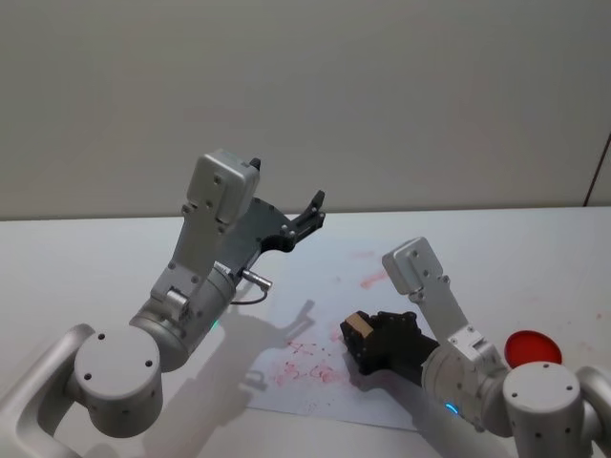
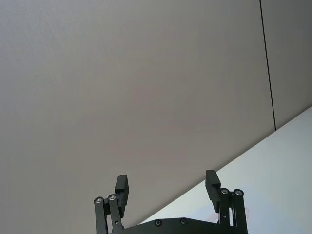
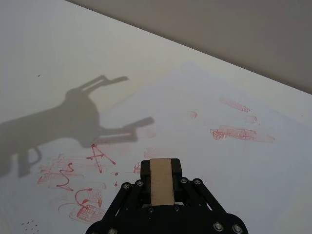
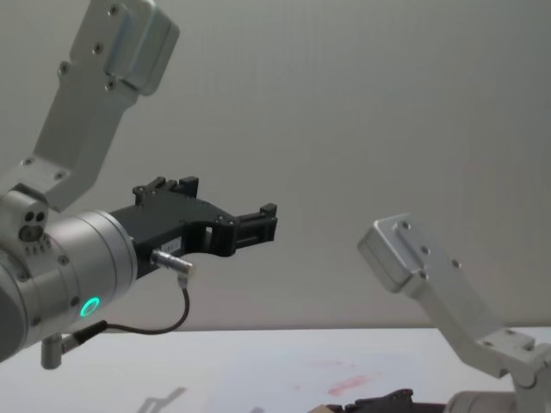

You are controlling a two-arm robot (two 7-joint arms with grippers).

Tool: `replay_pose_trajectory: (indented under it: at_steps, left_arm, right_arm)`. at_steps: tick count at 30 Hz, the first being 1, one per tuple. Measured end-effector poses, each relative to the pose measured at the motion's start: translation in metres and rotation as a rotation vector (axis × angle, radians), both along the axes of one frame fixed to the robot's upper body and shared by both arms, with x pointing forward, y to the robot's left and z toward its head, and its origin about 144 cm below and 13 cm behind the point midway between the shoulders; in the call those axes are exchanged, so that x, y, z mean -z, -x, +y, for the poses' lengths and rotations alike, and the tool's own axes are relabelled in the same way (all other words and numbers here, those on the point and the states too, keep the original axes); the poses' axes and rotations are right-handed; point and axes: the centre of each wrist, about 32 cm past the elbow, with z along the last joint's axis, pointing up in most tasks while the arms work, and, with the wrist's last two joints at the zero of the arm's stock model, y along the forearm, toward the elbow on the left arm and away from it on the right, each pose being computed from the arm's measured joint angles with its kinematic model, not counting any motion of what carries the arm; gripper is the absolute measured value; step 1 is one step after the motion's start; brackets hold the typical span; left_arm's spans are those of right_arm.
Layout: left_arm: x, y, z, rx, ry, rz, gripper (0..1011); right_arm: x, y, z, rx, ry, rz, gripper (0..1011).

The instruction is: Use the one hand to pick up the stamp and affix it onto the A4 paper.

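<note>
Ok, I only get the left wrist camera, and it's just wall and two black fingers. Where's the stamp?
Observer: The stamp is clamped in the right hand, down low at the A4 paper. I can't tell if it touches the sheet.
Operator: Is there red stuff on the paper?
Observer: Yes, several smudgy red marks, some right beside the stamp.
Operator: And where's my hand?
Observer: The left hand is open and holds nothing, raised high above the left side of the table.
</note>
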Motion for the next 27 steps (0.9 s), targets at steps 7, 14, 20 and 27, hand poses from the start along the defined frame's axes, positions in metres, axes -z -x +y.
replay_pose_trajectory:
  at_steps: [7, 14, 20, 27]
  left_arm:
    - [0.0, 0.0, 0.0, 0.0, 0.0, 0.0, 1001]
    - [0.0, 0.0, 0.0, 0.0, 0.0, 0.0, 1001]
    - [0.0, 0.0, 0.0, 0.0, 0.0, 0.0, 1001]
    - [0.0, 0.0, 0.0, 0.0, 0.0, 0.0, 1001]
  right_arm:
    - [0.003, 0.0, 0.001, 0.016, -0.006, 0.004, 219]
    - [-0.001, -0.001, 0.0, 0.049, -0.046, -0.003, 219]
    - [-0.021, -0.004, -0.006, 0.096, -0.113, -0.042, 219]
    - [-0.043, -0.001, -0.024, 0.188, -0.176, -0.073, 219]
